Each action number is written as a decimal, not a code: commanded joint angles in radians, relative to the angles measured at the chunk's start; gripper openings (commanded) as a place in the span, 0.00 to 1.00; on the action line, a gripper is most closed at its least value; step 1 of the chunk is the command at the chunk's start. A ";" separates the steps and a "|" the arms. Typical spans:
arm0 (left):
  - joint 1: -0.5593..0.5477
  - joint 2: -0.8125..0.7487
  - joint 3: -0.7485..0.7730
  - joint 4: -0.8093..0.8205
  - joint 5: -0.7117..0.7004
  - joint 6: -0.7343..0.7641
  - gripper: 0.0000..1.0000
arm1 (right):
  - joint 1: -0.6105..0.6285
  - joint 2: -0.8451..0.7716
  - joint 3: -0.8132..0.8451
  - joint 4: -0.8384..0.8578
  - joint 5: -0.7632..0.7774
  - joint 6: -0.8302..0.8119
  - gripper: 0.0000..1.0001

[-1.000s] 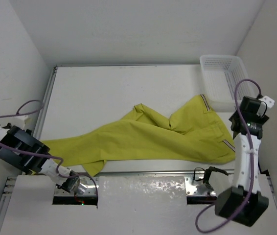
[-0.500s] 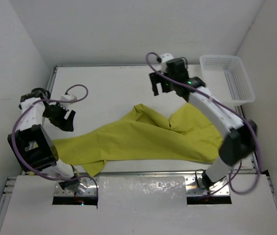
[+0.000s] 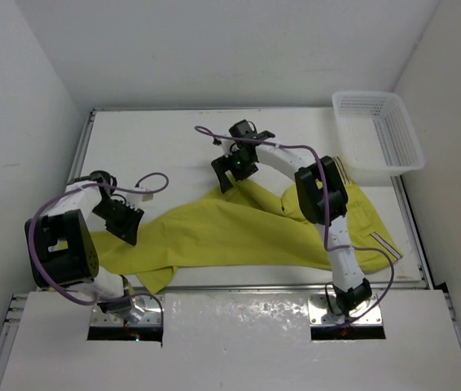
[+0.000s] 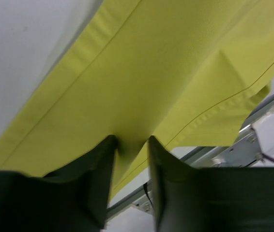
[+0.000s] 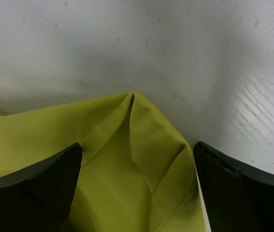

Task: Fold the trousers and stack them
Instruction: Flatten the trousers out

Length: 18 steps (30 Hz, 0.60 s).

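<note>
The mustard-yellow trousers lie spread across the near half of the table, legs toward the left. The waistband with its white, dark-striped trim is at the right. My left gripper sits on the left part of a leg. In the left wrist view the trousers cross the middle of the frame, and the gripper is shut on a pinched fold of the cloth. My right gripper hovers over a raised, folded peak of cloth at the far middle. In the right wrist view it is wide open, its jaws either side of the trousers' peak.
A white mesh basket stands at the back right corner. White walls enclose the table on the left, back and right. A metal rail runs along the near table edge, just past the hem of the leg.
Both arms have swung in from the sides onto the trousers. The left gripper came down onto the leg and closed on cloth. The right gripper moved from the right toward the cloth peak.
</note>
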 commanded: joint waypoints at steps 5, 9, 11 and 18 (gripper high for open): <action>-0.005 0.000 -0.030 -0.008 0.009 0.011 0.00 | 0.019 -0.036 -0.057 0.026 0.041 -0.024 0.52; -0.005 -0.003 0.011 -0.043 0.025 0.035 0.00 | 0.015 -0.018 0.002 0.095 0.066 0.028 0.00; -0.007 -0.005 0.025 -0.052 0.016 0.046 0.00 | -0.005 0.007 0.070 0.155 0.108 0.121 0.00; -0.005 -0.030 0.036 -0.089 -0.049 0.093 0.00 | -0.232 -0.260 -0.277 0.656 0.474 0.822 0.00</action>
